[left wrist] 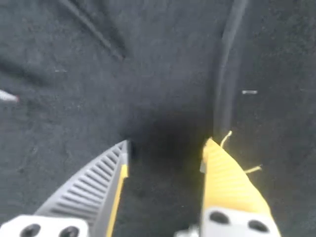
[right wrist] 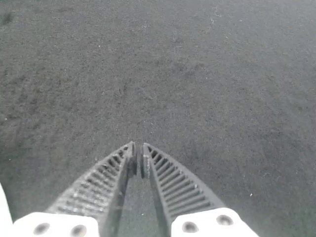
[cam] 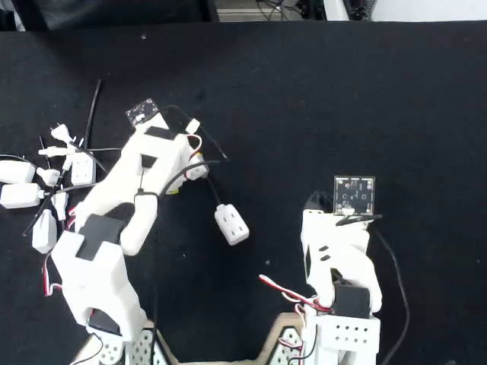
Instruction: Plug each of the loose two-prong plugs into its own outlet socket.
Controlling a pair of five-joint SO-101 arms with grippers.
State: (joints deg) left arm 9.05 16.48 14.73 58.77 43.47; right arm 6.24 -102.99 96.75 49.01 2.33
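Note:
A white outlet socket (cam: pixel 232 225) lies on the black table (cam: pixel 319 99) near the middle, its black cable (cam: pixel 211 182) curving up toward the left arm. Several loose white plugs (cam: pixel 19 195) and their cords lie in a cluster at the far left. My left gripper (left wrist: pixel 165 148) is open just above the cloth, one grey finger (left wrist: pixel 106 173) and one yellow, with the black cable (left wrist: pixel 224 84) running past the yellow fingertip and nothing held. In the high view it sits under the arm's head (cam: pixel 196 166), up-left of the socket. My right gripper (right wrist: pixel 138 150) is shut on nothing over bare cloth.
The right arm (cam: pixel 338 251) stands folded at the lower right, its camera board (cam: pixel 354 195) pointing up the table. Another white adapter block (cam: pixel 82 169) and thin black cords (cam: pixel 93 106) lie beside the left arm. The table's back edge runs along the top.

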